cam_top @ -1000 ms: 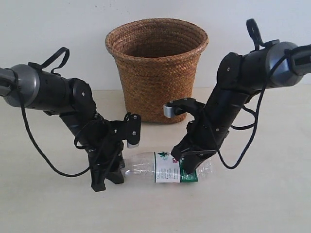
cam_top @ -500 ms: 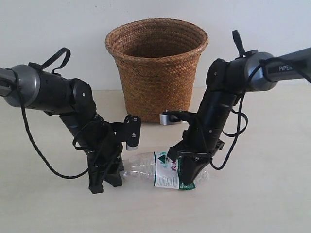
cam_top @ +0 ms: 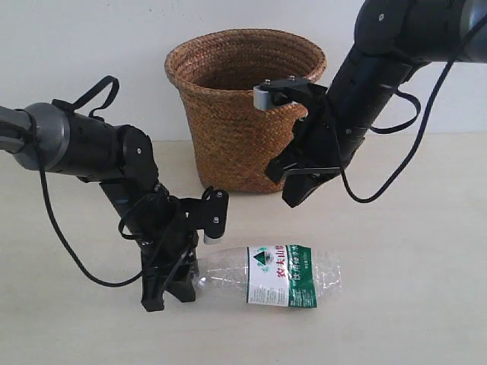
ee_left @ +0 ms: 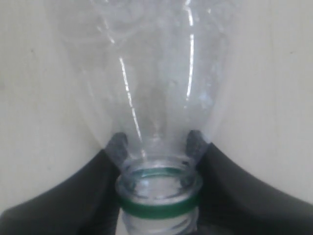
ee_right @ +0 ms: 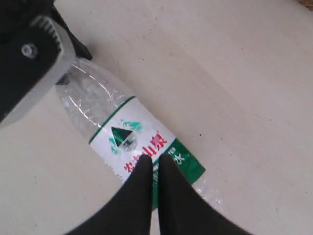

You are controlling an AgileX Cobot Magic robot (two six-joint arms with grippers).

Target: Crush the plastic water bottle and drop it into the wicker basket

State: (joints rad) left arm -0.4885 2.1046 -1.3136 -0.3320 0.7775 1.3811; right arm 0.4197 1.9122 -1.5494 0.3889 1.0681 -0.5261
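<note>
The plastic water bottle (cam_top: 281, 275) lies on its side on the table, label up, in front of the wicker basket (cam_top: 245, 114). My left gripper (cam_top: 169, 295) is shut on the bottle's neck; in the left wrist view the gripper (ee_left: 155, 144) has its two dark fingers pressing either side of the clear neck, just above the green ring (ee_left: 159, 206). The cap itself is out of view. My right gripper (cam_top: 295, 194) hangs shut and empty above the bottle, close to the basket's front wall. The right wrist view has its closed gripper (ee_right: 157, 160) over the label of the bottle (ee_right: 129, 139).
The left arm's wrist housing (ee_right: 29, 58) shows beside the bottle's shoulder in the right wrist view. A pale table (cam_top: 411, 304) spreads under everything, with a white wall behind the basket. Black cables loop off both arms.
My right gripper has stopped pressing on the bottle's labelled middle and risen up toward the basket. The bottle has shifted slightly right. My left gripper still holds the neck.
</note>
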